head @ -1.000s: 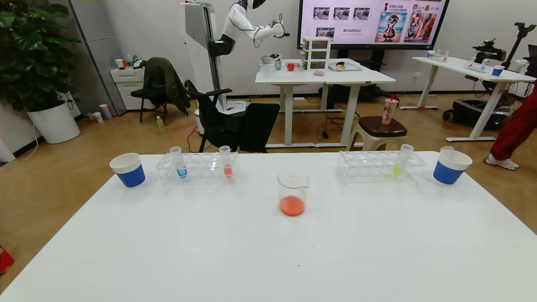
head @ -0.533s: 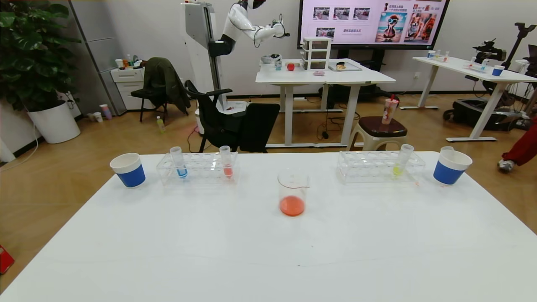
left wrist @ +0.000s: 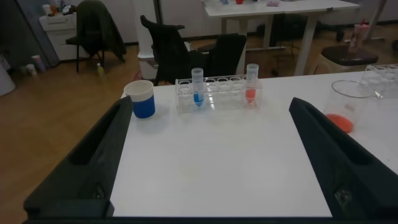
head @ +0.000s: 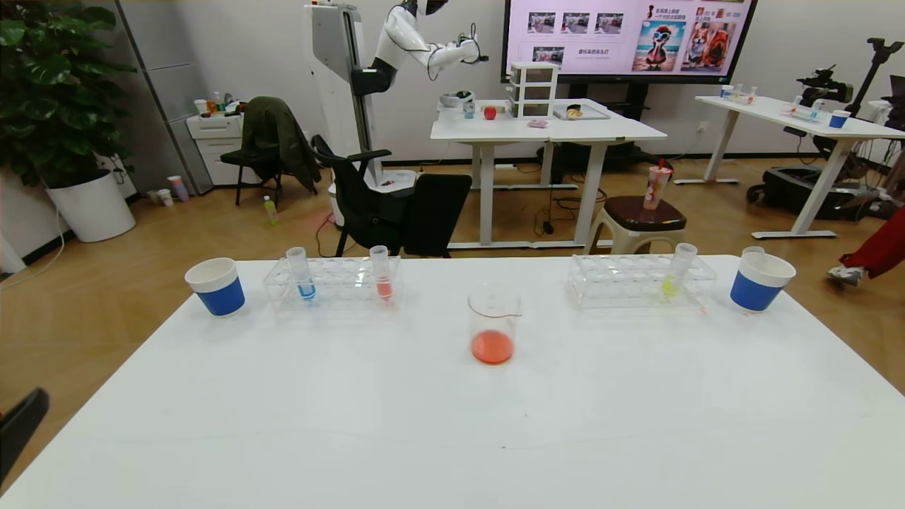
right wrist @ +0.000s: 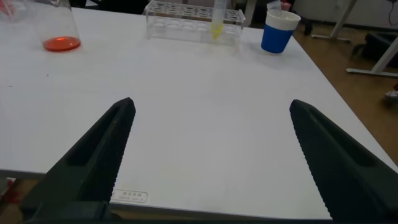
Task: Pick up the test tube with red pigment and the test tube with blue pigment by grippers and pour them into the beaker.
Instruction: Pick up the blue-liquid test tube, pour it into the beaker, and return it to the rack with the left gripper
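The test tube with blue pigment (head: 302, 274) (left wrist: 198, 87) stands upright in the clear left rack (head: 339, 284). The beaker (head: 493, 322) (left wrist: 348, 106) (right wrist: 59, 25) sits mid-table with red-orange liquid at its bottom. The test tube with red pigment stands in the same rack. My left gripper (left wrist: 211, 106) hangs open and empty over the table's near left part, well short of the rack; one fingertip (head: 22, 420) shows at the head view's lower left edge. My right gripper (right wrist: 211, 104) is open and empty above the near right part of the table.
The tube with red pigment (head: 382, 274) shares the left rack. The right rack (head: 622, 283) holds a yellow-green tube (head: 677, 272). White-and-blue paper cups stand at the far left (head: 215, 286) and far right (head: 758, 281); a clear tube top shows at the right cup.
A black finger of my left gripper has come into the head view at the lower left edge. Nothing on the table has moved.
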`<move>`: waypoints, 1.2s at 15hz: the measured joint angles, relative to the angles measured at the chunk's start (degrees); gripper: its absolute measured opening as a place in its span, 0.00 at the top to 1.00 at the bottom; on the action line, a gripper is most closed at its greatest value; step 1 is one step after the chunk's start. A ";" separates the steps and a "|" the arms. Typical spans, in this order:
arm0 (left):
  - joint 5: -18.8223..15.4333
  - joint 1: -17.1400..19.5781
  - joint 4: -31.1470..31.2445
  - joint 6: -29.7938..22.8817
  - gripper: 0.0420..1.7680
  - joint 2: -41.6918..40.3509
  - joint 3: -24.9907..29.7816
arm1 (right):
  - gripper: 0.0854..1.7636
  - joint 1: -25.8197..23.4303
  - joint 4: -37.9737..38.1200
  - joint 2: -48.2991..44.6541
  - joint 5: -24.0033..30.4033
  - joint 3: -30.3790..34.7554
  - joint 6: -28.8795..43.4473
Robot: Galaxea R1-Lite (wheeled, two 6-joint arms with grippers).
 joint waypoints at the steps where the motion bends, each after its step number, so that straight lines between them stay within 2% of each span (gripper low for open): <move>1: 0.05 0.09 -4.19 0.00 0.01 6.12 -1.69 | 0.02 0.00 0.00 0.00 0.02 0.00 0.00; 5: 0.07 0.24 -17.01 -0.56 0.01 27.62 -7.86 | 0.02 0.00 -0.02 0.00 0.05 0.00 0.00; 9: 0.13 0.02 -29.25 -1.77 0.01 44.22 -11.56 | 0.02 0.00 0.00 0.00 0.02 0.00 0.00; 14: 0.30 -0.27 -41.46 -1.99 0.01 59.87 -12.98 | 0.02 0.00 -0.02 0.00 0.02 0.00 0.00; 18: 0.30 -0.38 -48.26 -2.21 0.01 69.19 -13.00 | 0.02 0.00 0.00 0.00 0.02 0.00 0.00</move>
